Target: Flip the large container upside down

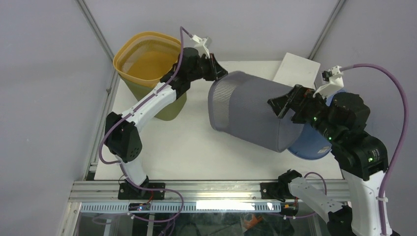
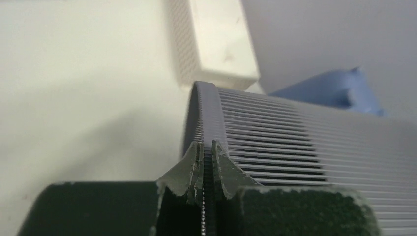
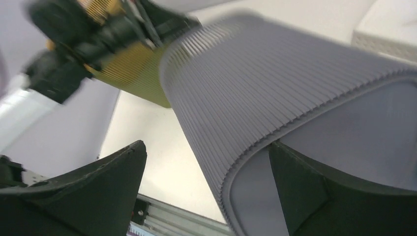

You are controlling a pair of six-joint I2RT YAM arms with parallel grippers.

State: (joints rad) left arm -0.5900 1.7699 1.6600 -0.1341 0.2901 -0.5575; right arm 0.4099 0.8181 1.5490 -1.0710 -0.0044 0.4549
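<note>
The large grey ribbed container (image 1: pixel 251 115) lies on its side, tilted, its open mouth to the left and its flat base to the right. My left gripper (image 1: pixel 218 70) is shut on the container's rim (image 2: pixel 206 113), one finger inside and one outside; its fingertips (image 2: pixel 222 162) pinch the thin edge. My right gripper (image 1: pixel 284 105) is open at the base end. In the right wrist view the right gripper (image 3: pixel 207 146) straddles the base's ribbed edge, one finger (image 3: pixel 314 191) over the smooth base (image 3: pixel 354 128), the other (image 3: pixel 98 187) out beside the wall.
A yellow-olive mesh basket (image 1: pixel 147 64) stands at the back left beside the left arm. A white box (image 1: pixel 300 69) sits at the back right. A blue tub (image 1: pixel 314 145) lies behind the grey container's base, under the right arm. The table's front rail (image 1: pixel 206 189) runs below.
</note>
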